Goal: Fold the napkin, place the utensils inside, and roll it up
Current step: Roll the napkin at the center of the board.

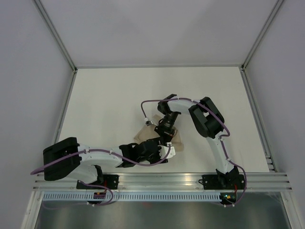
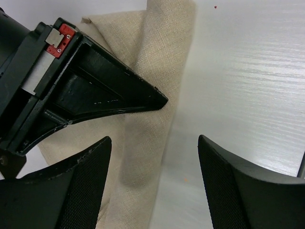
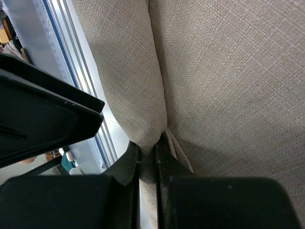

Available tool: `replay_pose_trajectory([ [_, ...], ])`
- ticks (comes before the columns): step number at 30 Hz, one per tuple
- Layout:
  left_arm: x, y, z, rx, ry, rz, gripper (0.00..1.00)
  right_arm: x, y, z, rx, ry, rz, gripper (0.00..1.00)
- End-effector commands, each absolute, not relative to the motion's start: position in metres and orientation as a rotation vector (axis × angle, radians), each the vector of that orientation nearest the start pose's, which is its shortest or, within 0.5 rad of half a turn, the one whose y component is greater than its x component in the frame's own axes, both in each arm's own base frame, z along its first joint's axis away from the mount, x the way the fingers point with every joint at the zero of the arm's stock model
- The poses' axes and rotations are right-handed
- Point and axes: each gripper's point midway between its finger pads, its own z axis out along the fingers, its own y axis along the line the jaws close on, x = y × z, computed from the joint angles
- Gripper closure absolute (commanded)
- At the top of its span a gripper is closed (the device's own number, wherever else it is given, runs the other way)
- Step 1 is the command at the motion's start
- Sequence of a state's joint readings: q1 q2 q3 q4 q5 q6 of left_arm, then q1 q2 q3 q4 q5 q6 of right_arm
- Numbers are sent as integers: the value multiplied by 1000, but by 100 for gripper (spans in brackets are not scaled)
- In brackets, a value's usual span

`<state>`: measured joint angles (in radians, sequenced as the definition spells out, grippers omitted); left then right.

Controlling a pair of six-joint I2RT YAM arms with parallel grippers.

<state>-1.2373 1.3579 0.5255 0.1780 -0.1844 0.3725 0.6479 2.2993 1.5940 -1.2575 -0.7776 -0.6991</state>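
The napkin lies gathered into a long fold on the white desk, near the front middle, under both arms. The right tool is clamped narrowly on a raised ridge of the cloth. The left tool stands wide and holds nothing, one finger over the napkin's edge and the other over bare desk.

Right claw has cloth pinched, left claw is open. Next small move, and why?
Probably lower the left claw and close it on the napkin edge lying between its open jaws. The right claw pinches a fold of the cloth, so a second grip would likely let both arms fold it evenly.
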Motion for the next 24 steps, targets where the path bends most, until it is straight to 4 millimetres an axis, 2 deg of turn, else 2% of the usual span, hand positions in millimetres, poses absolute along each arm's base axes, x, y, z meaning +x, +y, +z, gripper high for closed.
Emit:
replay_pose_trajectory([
  [1,163,-318,52,1472,1628,-268,22,224,212,-89,-2085,2687,672,99],
  [7,174,-320,33,1454,1650,-204,22,225,207,-88,-2095,2692,661,100],
  [14,180,-322,24,1456,1659,-194,26,227,204,-88,-2097,2697,663,99],
  [17,176,-319,14,1474,1697,-228,41,230,204,-87,-2084,2695,666,100],
  [18,174,-319,11,1469,1713,-248,54,230,204,-86,-2084,2696,669,99],
  [22,168,-320,3,1471,1745,-313,72,232,205,-82,-2066,2691,704,99],
  [24,166,-321,-1,1474,1774,-369,83,233,207,-77,-2053,2678,731,92],
])
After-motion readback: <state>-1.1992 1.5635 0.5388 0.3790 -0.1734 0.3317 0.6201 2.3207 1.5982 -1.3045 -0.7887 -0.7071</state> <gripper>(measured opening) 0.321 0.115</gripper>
